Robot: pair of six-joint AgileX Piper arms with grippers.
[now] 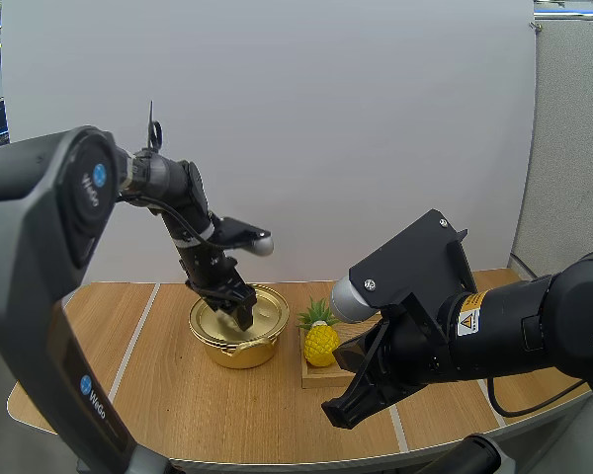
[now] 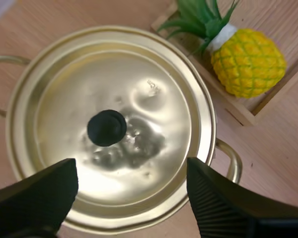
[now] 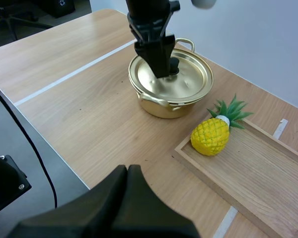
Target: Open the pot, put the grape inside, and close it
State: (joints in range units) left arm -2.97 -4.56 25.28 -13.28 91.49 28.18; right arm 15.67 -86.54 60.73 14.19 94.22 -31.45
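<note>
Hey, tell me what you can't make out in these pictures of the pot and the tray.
1. Inside of the pot: all views, the lid covers it.
2. The knob: high view, the left end effector hides it.
3. Most of the wooden tray: high view, the right arm covers it; right wrist view, the frame edge cuts it off.
</note>
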